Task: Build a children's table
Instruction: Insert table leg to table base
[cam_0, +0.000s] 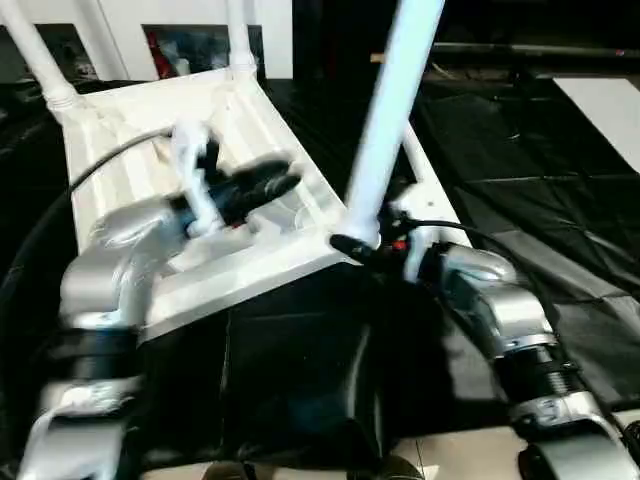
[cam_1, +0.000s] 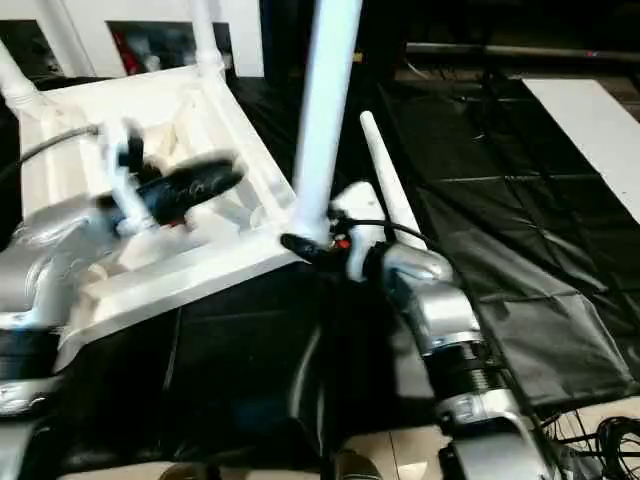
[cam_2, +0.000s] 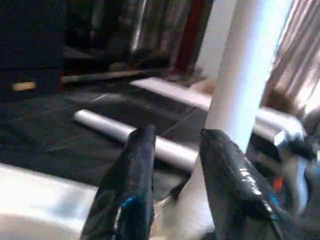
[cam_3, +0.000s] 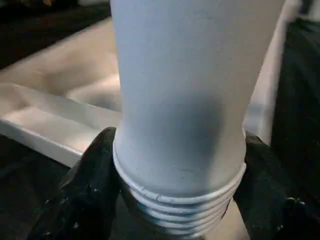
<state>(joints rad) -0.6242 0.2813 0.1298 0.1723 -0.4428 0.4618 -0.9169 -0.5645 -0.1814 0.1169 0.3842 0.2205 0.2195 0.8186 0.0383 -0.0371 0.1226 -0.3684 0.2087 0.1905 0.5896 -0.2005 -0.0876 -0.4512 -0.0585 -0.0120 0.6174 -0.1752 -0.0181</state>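
Note:
The white tabletop (cam_0: 120, 130) lies upside down on black cloth, ribbed side up. Two legs (cam_0: 35, 50) (cam_0: 238, 35) stand in its far corners. A third leg (cam_0: 395, 100) rises at the near right corner, and my right gripper (cam_0: 360, 245) is shut on its base; in the right wrist view its fingers (cam_3: 95, 170) press both sides just above the screw threads. My left gripper (cam_0: 280, 180) hovers over the underside, pointing at that leg, its fingers (cam_2: 137, 165) apart with nothing between them. Another leg (cam_1: 385, 175) lies loose on the cloth beside the tabletop.
Black cloth (cam_0: 520, 150) covers the floor around the tabletop. A flat white board (cam_1: 590, 130) lies at the far right. A black cable (cam_0: 100, 160) arcs over my left forearm. Light flooring shows at the near edge (cam_0: 470, 455).

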